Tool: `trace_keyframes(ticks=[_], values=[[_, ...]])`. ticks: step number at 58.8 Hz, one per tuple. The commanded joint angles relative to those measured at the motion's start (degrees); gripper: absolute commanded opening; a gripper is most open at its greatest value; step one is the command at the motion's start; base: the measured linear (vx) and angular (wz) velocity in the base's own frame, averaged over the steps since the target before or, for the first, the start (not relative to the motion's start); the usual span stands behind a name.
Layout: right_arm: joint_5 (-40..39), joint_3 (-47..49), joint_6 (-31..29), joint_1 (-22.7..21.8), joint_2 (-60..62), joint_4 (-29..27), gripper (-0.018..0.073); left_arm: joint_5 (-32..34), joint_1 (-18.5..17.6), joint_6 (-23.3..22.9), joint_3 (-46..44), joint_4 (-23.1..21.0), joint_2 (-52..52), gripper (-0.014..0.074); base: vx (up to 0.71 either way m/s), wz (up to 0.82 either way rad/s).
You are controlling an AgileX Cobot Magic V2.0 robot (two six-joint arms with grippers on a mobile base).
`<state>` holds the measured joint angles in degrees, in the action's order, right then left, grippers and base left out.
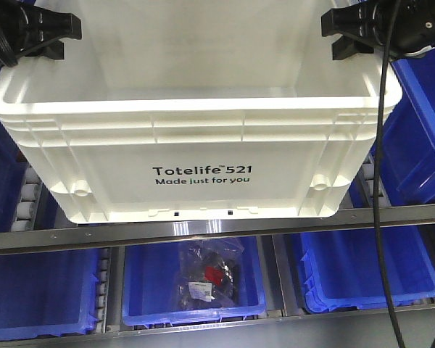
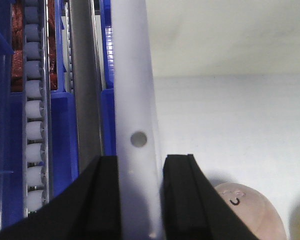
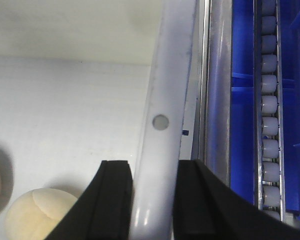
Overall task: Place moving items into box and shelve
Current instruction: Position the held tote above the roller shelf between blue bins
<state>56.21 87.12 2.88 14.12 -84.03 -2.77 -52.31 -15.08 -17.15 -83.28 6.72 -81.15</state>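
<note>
A white tote box [image 1: 196, 170] printed "Totelife 521" sits on the upper level of a roller shelf. My left gripper [image 1: 36, 36] is shut on its left rim [image 2: 137, 150], one finger inside and one outside. My right gripper [image 1: 359, 32] is shut on its right rim [image 3: 157, 165] the same way. Inside the box, a pinkish round item [image 2: 252, 210] with a small black mark lies near the left wall. A pale yellow round item [image 3: 37, 215] lies near the right wall.
Blue bins stand on the lower shelf; the middle one [image 1: 192, 283] holds a clear bag with black and red parts. More blue bins flank the box [image 1: 420, 145]. White rollers run along both sides [image 2: 34, 130] [image 3: 270, 130]. A metal rail [image 1: 217, 228] crosses under the box.
</note>
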Motion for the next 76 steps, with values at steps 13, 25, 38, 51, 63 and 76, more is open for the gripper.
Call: trace_keyframes(ticks=[13,25,38,51,63,76], values=[[-7.2,2.6,-0.8,-0.3,3.2,-0.3,-0.0013,7.9,0.0,0.1,-2.5,2.5,2.7,-0.0022,0.0,0.0],[-7.2,2.6,-0.8,-0.3,3.2,-0.3,-0.0013,7.9,0.0,0.1,-2.5,2.5,2.7,-0.0022,0.0,0.0],[-7.1,2.6,-0.8,-0.3,3.2,-0.3,-0.0013,7.9,0.0,0.1,-2.5,2.5,2.7,-0.0022,0.0,0.0],[-7.1,2.6,-0.8,-0.3,3.2,-0.3,-0.0013,8.4,0.0,0.1,-2.5,2.5,2.7,-0.0022,0.0,0.0],[-7.2,2.6,-0.8,-0.3,3.2,-0.3,-0.0013,8.2,0.0,0.1,-2.5,2.5,2.7,-0.0022,0.0,0.0],[-9.9,2.6,-0.9,-0.3,2.7,-0.1,-0.0013,8.3,0.0,0.1,-2.4,2.7,1.6,-0.0022,0.0,0.0]])
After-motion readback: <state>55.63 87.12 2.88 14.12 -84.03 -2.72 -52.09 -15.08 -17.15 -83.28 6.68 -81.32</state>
